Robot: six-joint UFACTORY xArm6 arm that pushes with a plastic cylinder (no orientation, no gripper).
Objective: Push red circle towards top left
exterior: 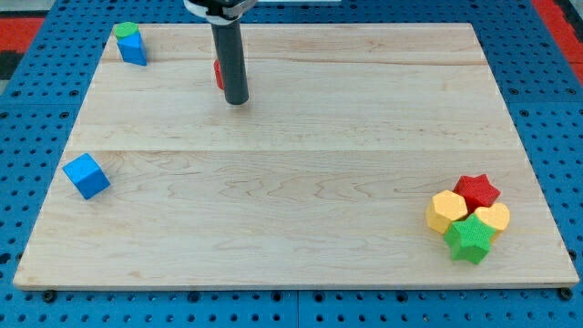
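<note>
Sitting now w/ my tip planted on the board, far half, left of centre. Hiding most of the red circle behind the rod: only a thin red sliver showing at the rod's left edge, just beyond the tip, so touching or nearly touching, can't tell which. No claw on this rig, just the straight rod, so nothing opening, closing or gripping. Judging progress: red circle lying in the far-left quarter but well apart from the corner itself, so partway at best, more pushing leftward and farther away probably needed. Noting the corner already occupied: blue block w/ a green block right behind it, touching or overlapping in view. Risking a bump into that pair if pushed all the way. Tip standing on the circle's near-right side, looking right for a far-left shove. Elsewhere: blue cube alone near left edge; near-right cluster of red star, two yellow blocks, green star, all well apart from the action.
</note>
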